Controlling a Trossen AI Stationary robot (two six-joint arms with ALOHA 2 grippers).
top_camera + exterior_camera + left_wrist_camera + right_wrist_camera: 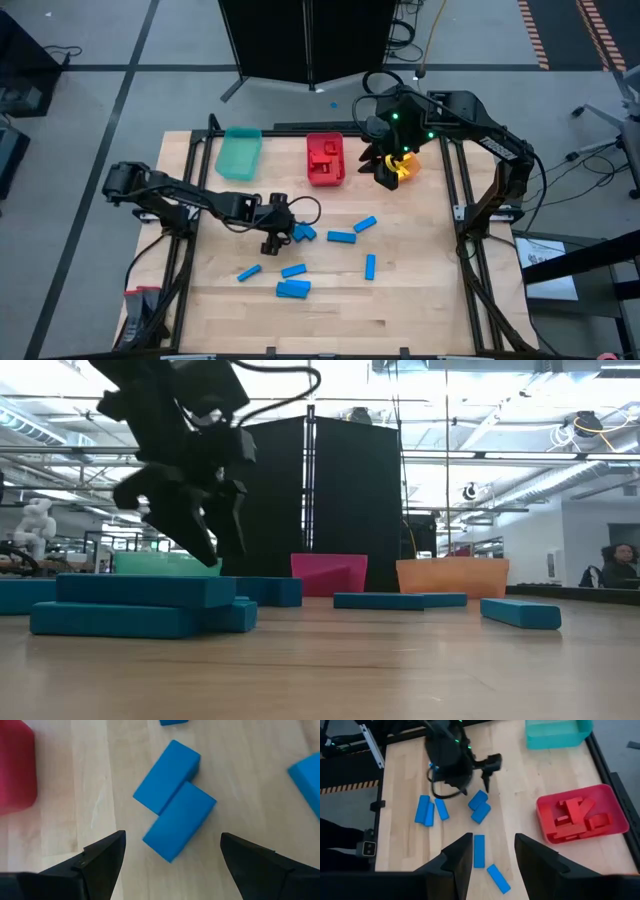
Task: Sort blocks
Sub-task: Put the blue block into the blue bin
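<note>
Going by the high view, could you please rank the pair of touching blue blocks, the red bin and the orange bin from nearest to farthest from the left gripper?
1. Pair of touching blue blocks, just beside the left gripper.
2. Red bin, toward the table's far edge, at its middle.
3. Orange bin, farther right, under the right gripper.

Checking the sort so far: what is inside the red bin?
The red bin holds only red blocks, piled loosely across one another, and no blue or yellow ones show among them. Whatever lies beneath the pile on the bin's floor is covered.
</note>
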